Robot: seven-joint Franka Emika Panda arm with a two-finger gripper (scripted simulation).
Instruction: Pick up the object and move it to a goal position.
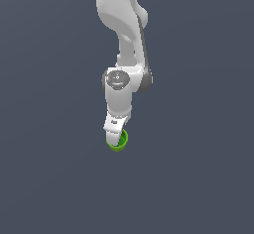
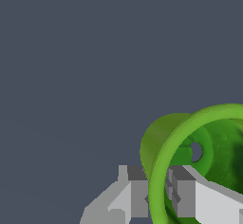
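Note:
The small bright green cup (image 1: 120, 142) shows at the tip of my white gripper (image 1: 114, 133) in the exterior view, near the middle of the picture. In the wrist view the cup (image 2: 209, 142) lies tilted, with its darker hollow inside facing the camera. My gripper (image 2: 154, 176) straddles the cup's rim wall. One grey finger (image 2: 132, 190) is outside the wall and the other finger is inside the cup. The jaws are shut on the rim. I cannot tell whether the cup rests on the floor or hangs above it.
A plain dark grey-blue floor (image 1: 49, 178) fills both views. No other object or marker shows.

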